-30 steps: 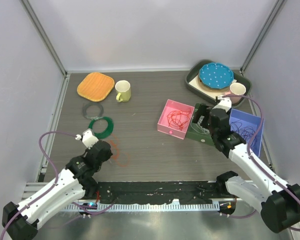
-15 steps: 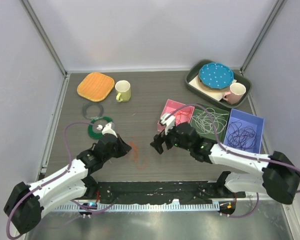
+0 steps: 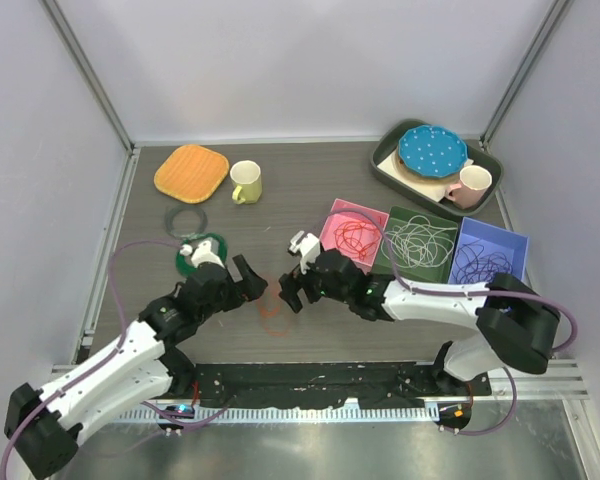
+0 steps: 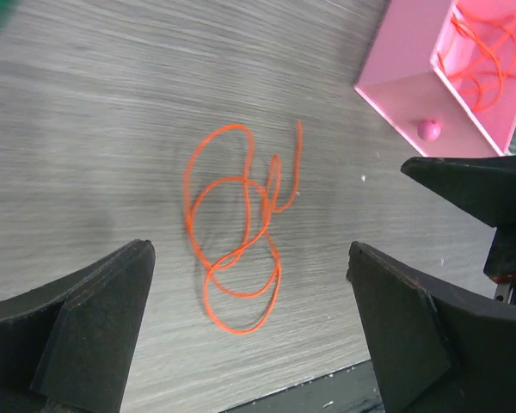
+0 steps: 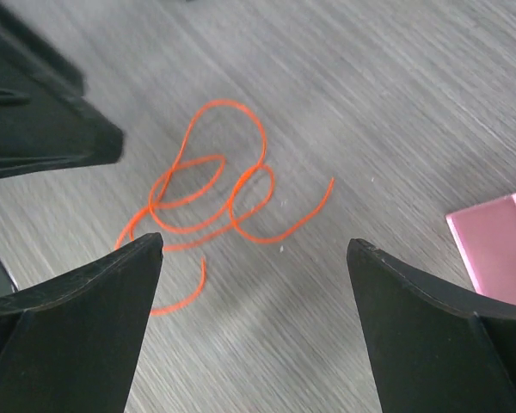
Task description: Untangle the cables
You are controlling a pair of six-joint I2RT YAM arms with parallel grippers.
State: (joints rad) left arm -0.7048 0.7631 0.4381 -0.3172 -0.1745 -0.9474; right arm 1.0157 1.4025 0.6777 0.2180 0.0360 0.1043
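One orange cable [image 3: 275, 312] lies in loose tangled loops on the table between my two grippers, touched by neither. The left gripper [image 3: 252, 282] sits just left of it, open, with the loops [image 4: 256, 219] ahead of its empty fingers [image 4: 249, 254]. From the right, the right gripper [image 3: 288, 290] faces it, also open and empty [image 5: 256, 243], with the orange cable [image 5: 232, 202] just beyond its tips. Red cables [image 3: 356, 237] lie in the pink box [image 3: 329, 250], white cables [image 3: 420, 243] in the green box, and dark purple cables [image 3: 480, 268] in the blue box.
A dark-green wound ring [image 3: 195, 258] lies by the left wrist, with a grey ring [image 3: 185, 218] behind it. A yellow mug [image 3: 246, 182] and an orange mat [image 3: 191, 171] stand at the back left. A tray with a blue plate [image 3: 432, 150] and a pink mug [image 3: 472, 183] is at the back right.
The left gripper carried the orange cable rightward, then opened and left it on the table. The right arm swung left from the boxes to the cable, staying open.
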